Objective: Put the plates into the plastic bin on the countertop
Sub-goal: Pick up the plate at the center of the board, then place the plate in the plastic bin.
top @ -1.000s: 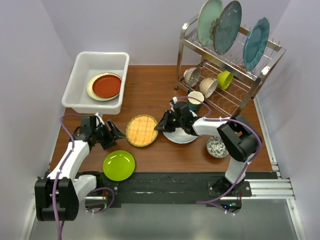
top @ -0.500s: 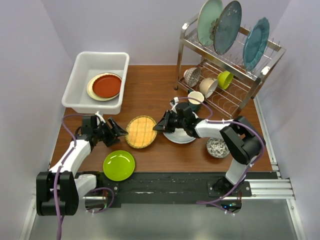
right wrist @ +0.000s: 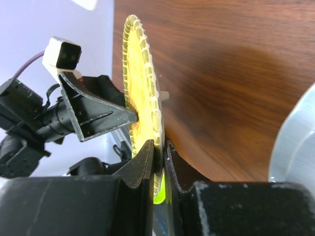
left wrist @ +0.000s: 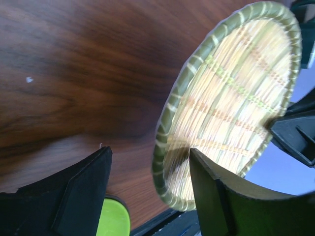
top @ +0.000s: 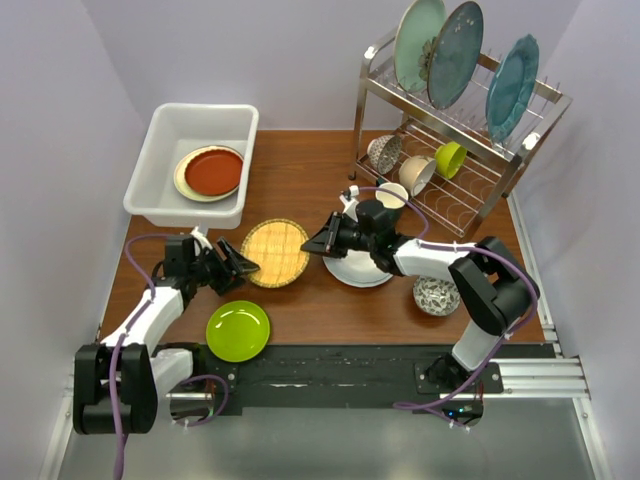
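woven yellow plate (top: 275, 253): located over the countertop (top: 300, 185) between the two arms, just beside the near wall of the plastic bin (top: 160, 120) but outside it. it is tilted up off the flat. the right wrist view shows it almost edge-on, and whether its lower rim touches the wood cannot be told.

right gripper (right wrist: 158, 149): narrow, clamped on the plate's rim on the side facing the right arm. a rim pinch is the likely reason for the tilt: a thin plate lying flat offers no edge for the other arm to take.

left gripper (left wrist: 150, 156): spread wide, one finger (left wrist: 74, 191) on each side of the plate's opposite rim and not closed on it. contact cannot be confirmed. this arrangement reads as a handover, since the bin stands on the left arm's side and well apart from the right arm's base.

bin contents: red-brown plate (top: 213, 171) stacked on a cream plate (top: 180, 181), so part of the task is done.

remaining items: lime green plate (top: 238, 330) flat near the left arm; white plate flat under the right arm.

next requirement, as a judgement: the left jaws must close firmly before the right jaws release, or the tilted plate may drop.
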### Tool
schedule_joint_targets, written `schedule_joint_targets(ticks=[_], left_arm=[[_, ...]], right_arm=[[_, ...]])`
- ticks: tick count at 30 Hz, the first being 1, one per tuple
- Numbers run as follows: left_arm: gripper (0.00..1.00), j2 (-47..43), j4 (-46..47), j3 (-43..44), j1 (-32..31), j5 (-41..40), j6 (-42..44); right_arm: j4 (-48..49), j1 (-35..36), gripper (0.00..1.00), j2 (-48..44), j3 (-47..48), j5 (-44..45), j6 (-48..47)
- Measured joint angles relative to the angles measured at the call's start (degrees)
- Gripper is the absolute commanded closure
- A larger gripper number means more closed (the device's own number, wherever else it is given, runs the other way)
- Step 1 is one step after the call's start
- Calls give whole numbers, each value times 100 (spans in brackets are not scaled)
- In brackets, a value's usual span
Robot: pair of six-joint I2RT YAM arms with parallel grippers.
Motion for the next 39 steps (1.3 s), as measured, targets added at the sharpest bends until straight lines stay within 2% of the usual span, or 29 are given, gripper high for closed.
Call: schedule_joint_targets(ticks=[3, 7, 9, 10, 12, 15, 16, 18, 19, 20, 21, 23, 33, 39], left_arm=[[40, -173, 332, -129, 0, 127, -149], [63, -341, 789, -223, 0, 295, -356], [70, -382, 973, -249, 0, 376, -435], [84, -400, 1029, -260, 0, 396, -442], [100, -452, 1169, -271, 13, 442, -555], [100, -595, 1508, -258, 17, 662, -691], [100, -603, 1473, -271, 20, 658, -695], [100, -603, 1423, -282, 28, 660, -682], [100, -608, 1397, -282, 13, 647, -664], [100, -612, 1362, -286, 2, 645, -651], [100, -621, 1327, -299, 0, 643, -640], [100, -638, 1270, -313, 0, 623, -614], [100, -815, 796, -267, 0, 496, -372], [100, -728, 63, 494, -4, 282, 24]], right_arm=[[116, -7, 100, 2, 0, -116, 63], [291, -7, 100, 15, 0, -269, 131], [348, -7, 100, 42, 0, -334, 151], [354, -7, 100, 61, 0, -337, 149], [350, -42, 100, 109, -2, -332, 146], [247, -146, 88, 280, -22, -361, 195], [291, -144, 67, 323, -22, -411, 201], [306, -140, 36, 367, -22, -468, 192], [319, -129, 26, 382, -20, -503, 234], [317, -107, 12, 382, -20, -540, 219], [315, -83, 7, 380, -15, -592, 195], [278, -35, 1, 372, 7, -608, 85], [-457, -11, 1, 118, 164, -437, -426], [-890, -11, 1, -138, 173, -264, -671]])
